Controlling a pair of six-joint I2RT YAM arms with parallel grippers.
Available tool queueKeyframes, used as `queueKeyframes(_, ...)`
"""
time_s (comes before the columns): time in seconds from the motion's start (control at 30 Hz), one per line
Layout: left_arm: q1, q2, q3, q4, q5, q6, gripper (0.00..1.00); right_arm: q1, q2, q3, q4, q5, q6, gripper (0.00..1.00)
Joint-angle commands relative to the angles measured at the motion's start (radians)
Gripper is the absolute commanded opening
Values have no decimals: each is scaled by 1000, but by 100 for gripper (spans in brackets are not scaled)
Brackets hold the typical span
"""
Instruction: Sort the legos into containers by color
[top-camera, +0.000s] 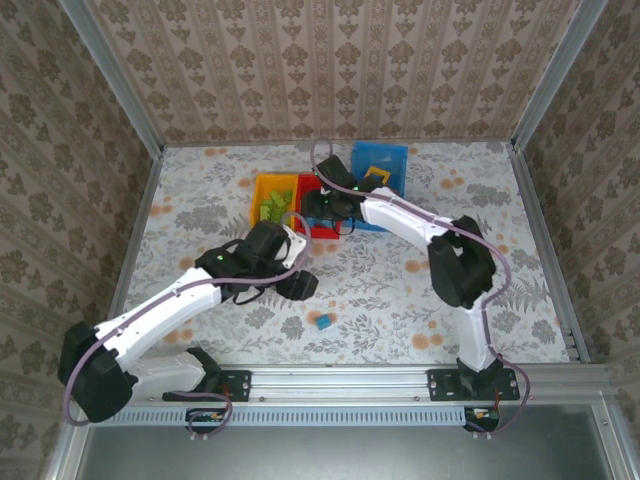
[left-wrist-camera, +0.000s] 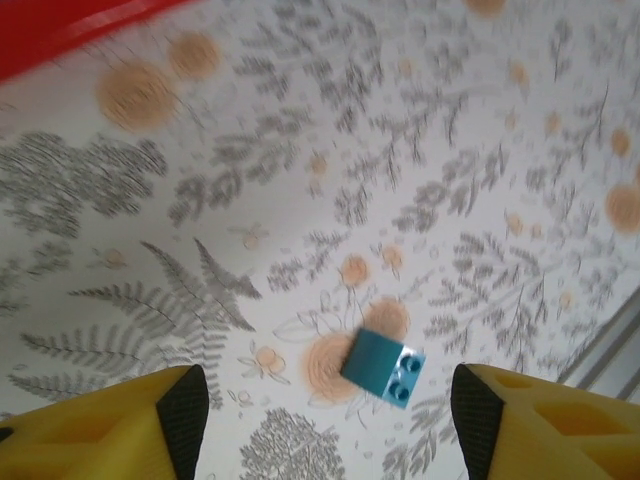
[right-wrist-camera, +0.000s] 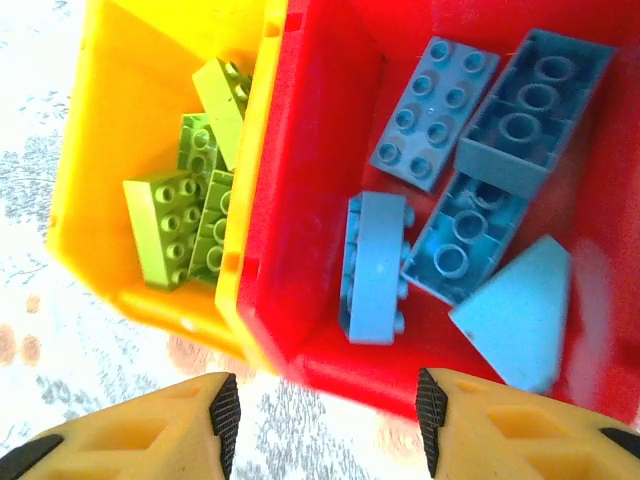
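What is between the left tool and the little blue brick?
Nothing. In the left wrist view, the flowery table between the open left tool and the blue brick is bare.

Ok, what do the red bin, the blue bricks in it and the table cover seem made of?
Red bin: glossy moulded plastic, judging by the sheen on its rounded rim. Blue bricks: hard plastic, satin finish, with crisp moulded studs. Table cover: matte printed sheet with fern and flower patterns; paper, vinyl or cloth, I can't tell.
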Motion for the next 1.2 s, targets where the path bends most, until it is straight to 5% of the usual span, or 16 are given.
queueKeyframes(0.0,-57,40,-19,-44,11,89,71,9,-192,-151,47,-1,-28,55)
queueKeyframes(0.27,-215,241,9,-38,-61,121,73,12,-706,-755,235,-127,-95,66)
queueKeyframes(0.5,-268,394,38,-23,-78,142,73,0,-996,-999,131,-218,-55,72)
queueKeyframes(0.87,-314,496,69,-13,-219,111,69,-6,-1037,-1053,141,-240,-15,71)
queueKeyframes(1.17,-331,580,99,-21,-281,115,45,-8,-1070,-1074,136,-237,7,71)
